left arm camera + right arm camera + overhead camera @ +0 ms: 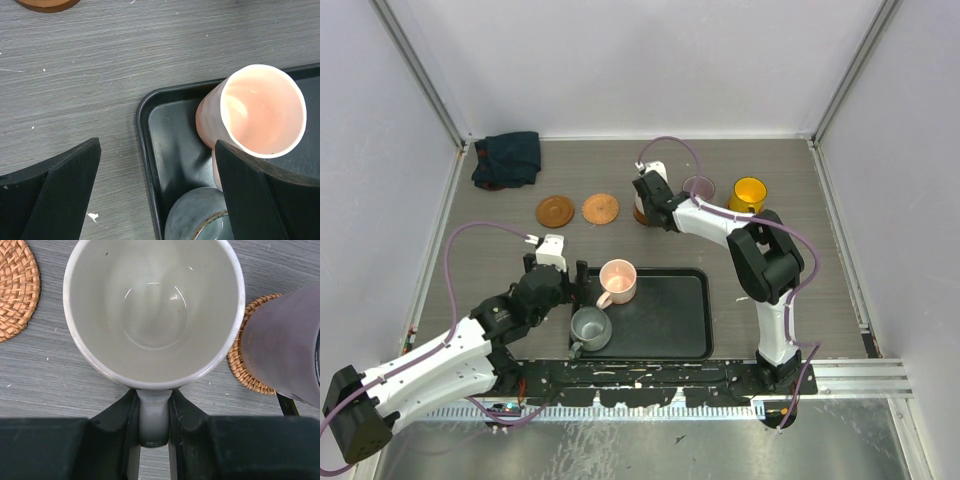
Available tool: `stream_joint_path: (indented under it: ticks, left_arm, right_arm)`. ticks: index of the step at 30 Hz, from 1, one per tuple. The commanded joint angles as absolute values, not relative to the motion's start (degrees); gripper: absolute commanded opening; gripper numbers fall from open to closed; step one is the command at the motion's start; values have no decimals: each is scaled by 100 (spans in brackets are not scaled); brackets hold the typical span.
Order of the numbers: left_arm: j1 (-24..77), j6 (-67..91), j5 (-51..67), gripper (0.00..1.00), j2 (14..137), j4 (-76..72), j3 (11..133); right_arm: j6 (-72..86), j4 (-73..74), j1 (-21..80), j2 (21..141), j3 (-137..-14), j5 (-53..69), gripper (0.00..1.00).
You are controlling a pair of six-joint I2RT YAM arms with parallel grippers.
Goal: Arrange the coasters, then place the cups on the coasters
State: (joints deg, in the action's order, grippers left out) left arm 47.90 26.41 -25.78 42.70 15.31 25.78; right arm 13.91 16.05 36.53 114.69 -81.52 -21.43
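Note:
My right gripper (154, 422) is shut on the handle of the cream-white cup (152, 310), which I see from above with its mouth open. In the top view this gripper (648, 192) is at the back middle, with a brown coaster edge (640, 214) showing under it. The mauve cup (282, 350) stands on a woven coaster (244, 371) just to the right. The yellow cup (749, 194) is further right. Two bare coasters (555, 211) (601, 208) lie to the left. My left gripper (157, 195) hangs open over the tray's left rim, beside the pink cup (260, 110) and grey-green cup (197, 215).
The black tray (665, 325) sits near the front middle with the pink (618, 281) and grey-green (590, 328) cups inside. A dark folded cloth (507, 158) lies in the back left corner. White walls enclose the table.

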Motion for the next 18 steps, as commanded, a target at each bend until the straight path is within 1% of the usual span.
stream_joint_path:
  ticks: [1, 18]
  left_arm:
    - [4800, 2716, -2727, 98, 4184, 1430, 2575]
    - [4803, 2681, -2669, 98, 4354, 1302, 2651]
  right_arm:
    - [1472, 1160, 3656, 11468, -8173, -2298, 1]
    - [1555, 1365, 3690, 11233, -8070, -2000, 2]
